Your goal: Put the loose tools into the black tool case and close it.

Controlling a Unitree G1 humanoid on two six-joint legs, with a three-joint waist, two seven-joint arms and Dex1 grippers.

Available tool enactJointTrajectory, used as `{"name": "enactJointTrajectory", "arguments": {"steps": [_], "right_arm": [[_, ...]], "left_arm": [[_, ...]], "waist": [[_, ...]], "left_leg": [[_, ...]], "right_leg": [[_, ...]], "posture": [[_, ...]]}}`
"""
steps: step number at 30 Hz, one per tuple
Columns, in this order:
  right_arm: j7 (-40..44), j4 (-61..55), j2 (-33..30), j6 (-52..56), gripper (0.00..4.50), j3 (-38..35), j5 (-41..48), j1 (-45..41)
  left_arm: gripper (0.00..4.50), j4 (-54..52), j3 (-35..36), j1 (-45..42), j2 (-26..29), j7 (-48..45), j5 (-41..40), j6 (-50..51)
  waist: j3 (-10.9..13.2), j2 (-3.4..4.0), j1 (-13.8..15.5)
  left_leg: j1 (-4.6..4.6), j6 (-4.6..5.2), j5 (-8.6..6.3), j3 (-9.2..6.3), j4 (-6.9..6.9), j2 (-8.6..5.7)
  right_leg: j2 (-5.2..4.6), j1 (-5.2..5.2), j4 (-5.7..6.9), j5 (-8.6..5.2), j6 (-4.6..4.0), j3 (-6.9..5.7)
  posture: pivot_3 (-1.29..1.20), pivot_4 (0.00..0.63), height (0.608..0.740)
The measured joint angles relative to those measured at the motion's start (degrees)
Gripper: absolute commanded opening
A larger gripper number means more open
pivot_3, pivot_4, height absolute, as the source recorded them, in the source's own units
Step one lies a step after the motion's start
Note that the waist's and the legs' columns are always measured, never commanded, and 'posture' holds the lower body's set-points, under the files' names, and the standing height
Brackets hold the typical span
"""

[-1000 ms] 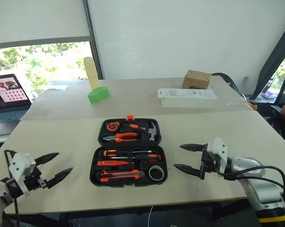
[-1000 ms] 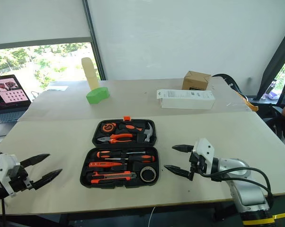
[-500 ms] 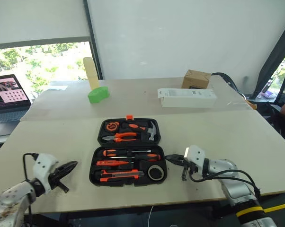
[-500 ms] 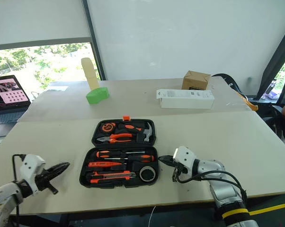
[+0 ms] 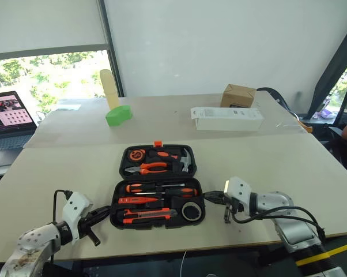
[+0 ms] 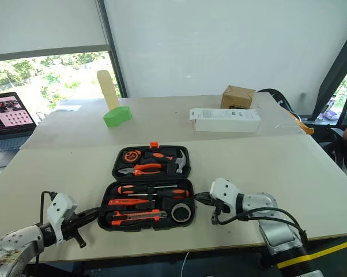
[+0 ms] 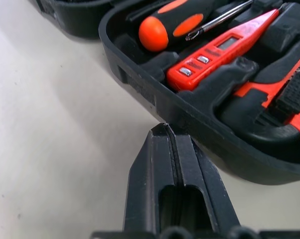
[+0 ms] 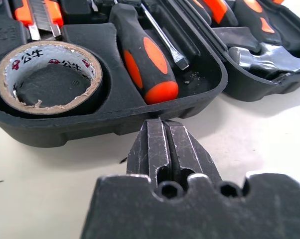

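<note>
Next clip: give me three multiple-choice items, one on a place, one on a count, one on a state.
1. Where is the tape roll?
A) in the case
B) on the bare table
C) on the carton

2. How many cardboard boxes stand at the far edge?
A) none
B) one
C) three

3. The case is
A) latched
B) half shut
C) open flat

Key: A, the roll sits in a slot of the near half; B, one box beside the carton; C, both halves lie open, tools showing.

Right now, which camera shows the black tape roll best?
The right wrist view: the tape roll sits close up in its slot, printed core visible. Both head views show it small, in the case's near right corner. The left wrist view looks at the case's other end.
</note>
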Motion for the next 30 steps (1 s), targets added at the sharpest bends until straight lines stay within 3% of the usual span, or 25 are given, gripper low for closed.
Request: {"name": "enactJointTrajectory", "arguments": {"steps": [7,10,13,16,19,23,30], "right_arm": [[0.1,-2.8,-1.2,1.2,0.00,0.1,0.1,1.2],[1.0,-2.8,-2.5,4.0,0.79,-2.0,3.6,0.8],[3.0,-2.9,-5.6,8.1,1.81,-3.9,6.8,-0.7],[2.6,-4.1,-5.7,22.4,2.95,-5.0,13.4,-6.4],[1.1,-5.0,-5.9,36.8,3.87,-4.9,17.9,-12.8],[-6.0,2.0,-2.0,55.8,3.87,-4.1,19.6,-24.4],[-14.7,17.7,6.4,63.7,3.87,-2.9,16.9,-38.1]], "left_arm": [[0.05,-2.0,1.0,3.0,0.3,-0.9,-0.9,0.7],[0.76,-2.8,4.4,2.8,0.8,-2.2,-6.7,5.0],[1.86,-2.7,6.4,0.8,5.3,-1.9,-9.0,11.8],[3.11,-1.0,7.4,-6.3,10.3,-2.6,-14.1,22.5],[4.06,1.7,6.2,-14.3,13.8,-1.3,-15.8,30.9],[4.06,11.4,0.4,-30.8,13.0,3.2,-16.0,44.0],[4.06,23.6,-3.8,-45.5,7.4,9.5,-13.2,52.2]], "waist": [[0.0,-0.01,0.0],[0.0,-0.04,0.1],[0.0,-0.06,0.1],[0.1,-0.09,-0.1],[0.1,-0.08,-0.3],[0.1,-0.17,-0.3],[0.1,-0.21,-1.5]], "left_leg": [[0.01,0.00,-0.01,0.01,0.01,0.02],[0.01,0.00,0.00,0.00,0.05,0.03],[0.02,-0.01,0.00,0.00,0.06,0.04],[0.01,-0.07,0.04,0.00,0.06,0.09],[0.03,-0.09,0.05,-0.01,0.02,0.17],[-0.06,-0.12,0.07,0.00,0.05,0.12],[-0.85,-0.11,0.08,-0.08,0.33,0.02]], "right_leg": [[0.04,0.01,-0.02,0.00,0.00,0.04],[0.04,0.03,-0.01,0.00,0.00,0.03],[0.08,0.05,0.01,-0.01,-0.01,0.03],[0.11,0.00,0.08,0.00,-0.04,0.06],[0.17,0.00,0.08,0.04,-0.10,0.05],[0.14,-0.10,0.16,0.06,-0.14,0.04],[0.08,-0.96,0.50,0.09,-0.11,0.04]], "posture": [[0.00,0.150,0.740],[0.00,0.150,0.740],[0.00,0.150,0.740],[0.00,0.150,0.740],[0.00,0.150,0.740],[0.00,0.150,0.740],[0.00,0.150,0.740]]}}
